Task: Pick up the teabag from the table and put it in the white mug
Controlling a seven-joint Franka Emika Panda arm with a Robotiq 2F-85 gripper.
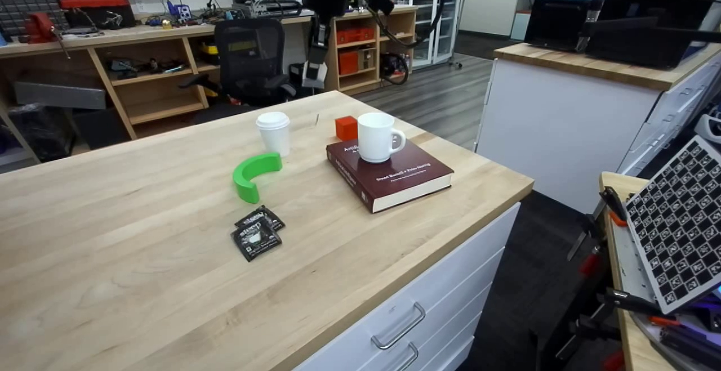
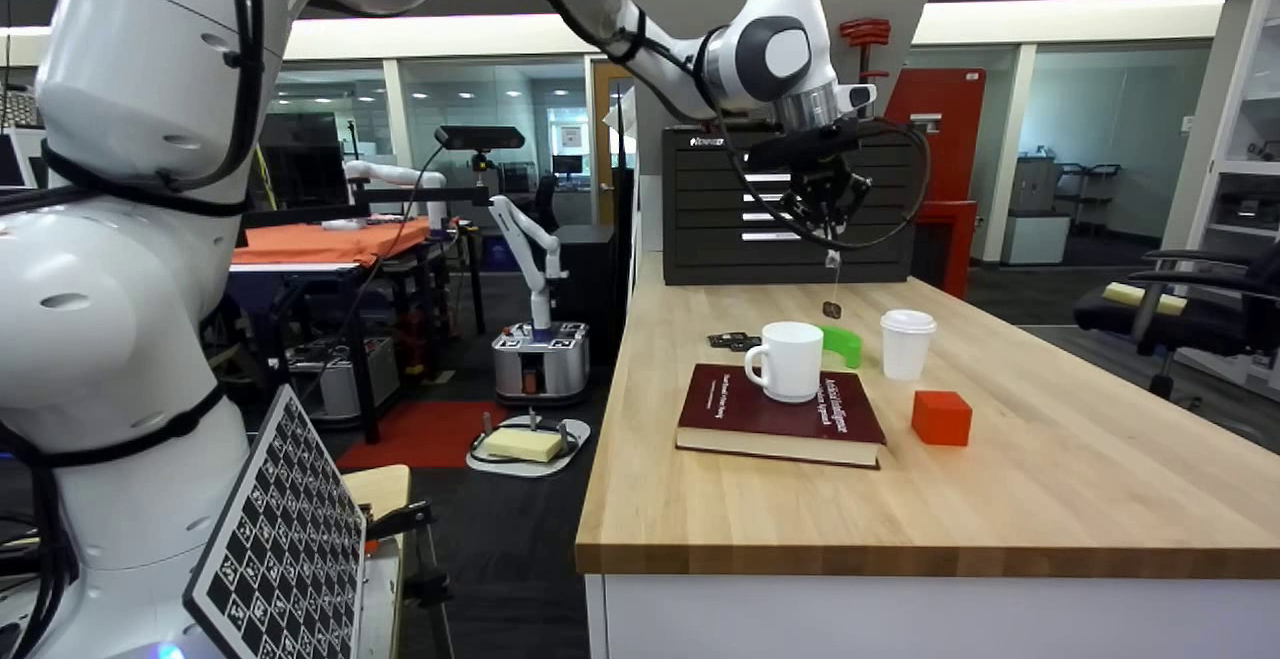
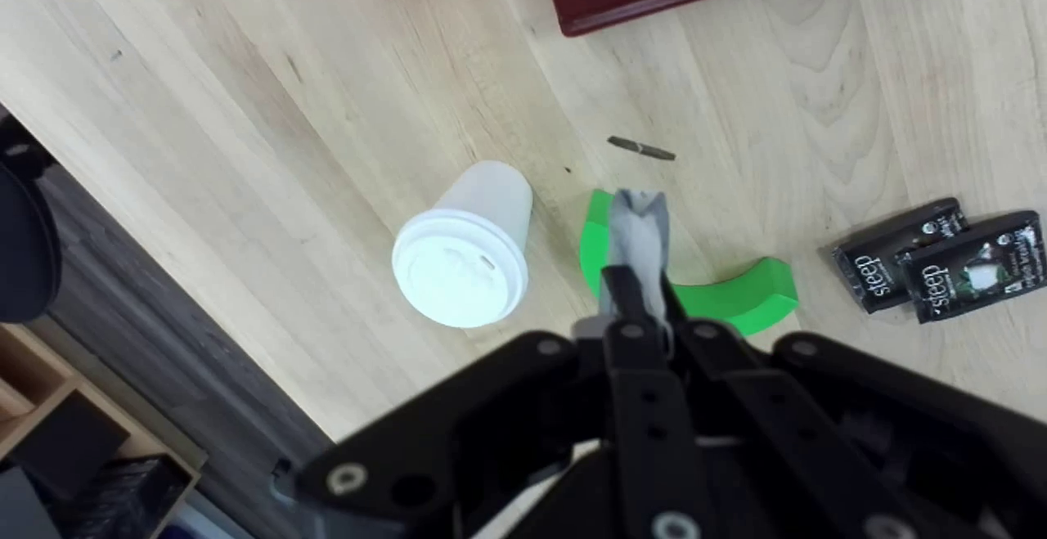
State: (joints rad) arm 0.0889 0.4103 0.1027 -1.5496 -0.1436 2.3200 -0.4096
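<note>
The teabag's tag hangs in the air from my gripper (image 2: 833, 257) as a small dark piece on a thin string. It shows as a thin dark sliver in an exterior view (image 1: 316, 119) and nearly edge-on in the wrist view (image 3: 642, 148). My gripper's pale fingertips (image 3: 640, 236) are shut together; whether pale pouch material lies between them I cannot tell. The white mug (image 1: 375, 137) stands upright on a dark red book, also seen in an exterior view (image 2: 790, 361). It is out of the wrist view. My gripper is well above the table (image 1: 169, 236), apart from the mug.
The book (image 1: 403, 174) lies flat under the mug. An orange cube (image 1: 346, 128), a tall lidded white cup (image 1: 275, 134) and a green curved piece (image 1: 248, 177) stand nearby. Black square packets (image 1: 256, 238) lie overlapping. A dark drawer chest (image 2: 790, 209) stands at the table's far end.
</note>
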